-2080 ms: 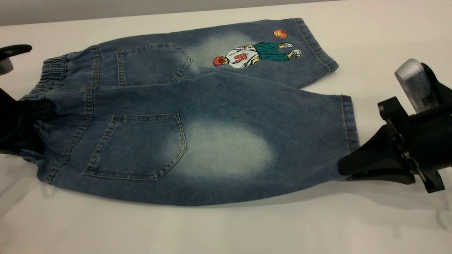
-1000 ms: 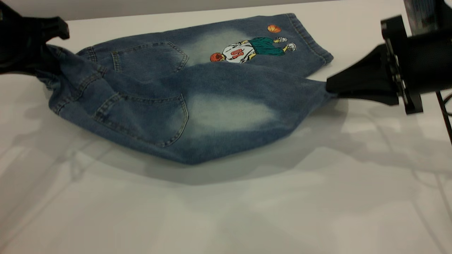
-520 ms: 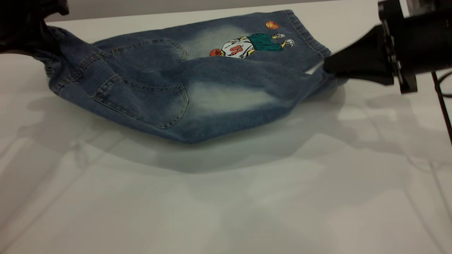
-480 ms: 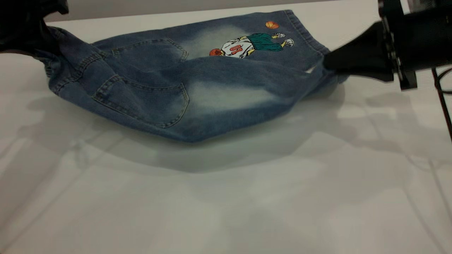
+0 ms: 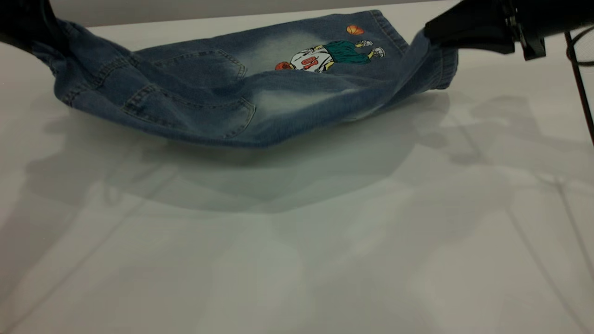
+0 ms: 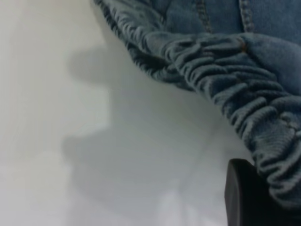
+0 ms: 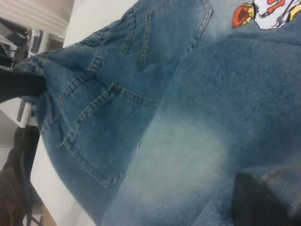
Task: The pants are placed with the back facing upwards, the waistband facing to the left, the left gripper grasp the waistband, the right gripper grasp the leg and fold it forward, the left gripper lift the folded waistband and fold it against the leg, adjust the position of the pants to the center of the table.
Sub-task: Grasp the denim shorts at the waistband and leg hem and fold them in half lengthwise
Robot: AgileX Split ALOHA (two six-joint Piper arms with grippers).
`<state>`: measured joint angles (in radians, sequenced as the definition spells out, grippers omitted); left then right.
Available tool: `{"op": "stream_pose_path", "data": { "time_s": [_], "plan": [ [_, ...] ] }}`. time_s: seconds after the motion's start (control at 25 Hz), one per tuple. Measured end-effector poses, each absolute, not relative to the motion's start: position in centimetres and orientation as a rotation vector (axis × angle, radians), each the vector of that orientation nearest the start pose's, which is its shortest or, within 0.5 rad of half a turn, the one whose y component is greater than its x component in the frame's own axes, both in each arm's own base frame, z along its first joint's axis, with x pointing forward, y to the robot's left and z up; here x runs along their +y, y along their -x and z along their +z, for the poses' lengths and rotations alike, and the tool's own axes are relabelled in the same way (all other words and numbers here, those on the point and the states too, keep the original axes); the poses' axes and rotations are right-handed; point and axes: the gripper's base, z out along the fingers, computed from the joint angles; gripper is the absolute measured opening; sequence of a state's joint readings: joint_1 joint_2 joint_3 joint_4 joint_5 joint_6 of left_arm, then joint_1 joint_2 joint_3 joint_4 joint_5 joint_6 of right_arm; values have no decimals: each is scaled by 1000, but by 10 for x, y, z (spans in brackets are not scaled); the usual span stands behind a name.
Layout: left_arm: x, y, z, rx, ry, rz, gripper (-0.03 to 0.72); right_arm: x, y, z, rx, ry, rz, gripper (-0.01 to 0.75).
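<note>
We see the left gripper (image 5: 35, 30) clamped on the waistband (image 6: 235, 84) and the right gripper (image 5: 429, 32) clamped on the leg (image 5: 325, 99) hem, both lifting the near half of the pants (image 5: 209, 93) above the table (image 5: 297, 241), cartoon leg lying flat behind.

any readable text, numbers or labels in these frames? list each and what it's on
"01" or "10": red digits on the white jersey of the cartoon basketball player printed on the pants; sideways and small, so I cannot tell the order.
No other words, brands or signs can be read on the pants, the left gripper, the right gripper or the table.
</note>
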<state>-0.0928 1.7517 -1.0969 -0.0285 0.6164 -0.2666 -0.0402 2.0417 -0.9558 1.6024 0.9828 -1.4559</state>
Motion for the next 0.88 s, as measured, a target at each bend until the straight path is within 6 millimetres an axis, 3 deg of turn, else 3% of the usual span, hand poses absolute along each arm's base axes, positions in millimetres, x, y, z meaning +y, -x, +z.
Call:
{"op": "stream_pose_path", "data": {
  "time_s": [0.32, 0.56, 0.88],
  "plan": [
    [-34, -354, 217, 2789, 225, -112, 140, 56, -376, 135, 2405, 143, 1180, 15],
    [-34, -354, 218, 2806, 225, -107, 140, 52, -396, 150, 2430, 165, 1082, 15],
    [-36, -380, 213, 2864, 226, -96, 140, 50, -410, 151, 2449, 179, 1048, 15]
  ]
}}
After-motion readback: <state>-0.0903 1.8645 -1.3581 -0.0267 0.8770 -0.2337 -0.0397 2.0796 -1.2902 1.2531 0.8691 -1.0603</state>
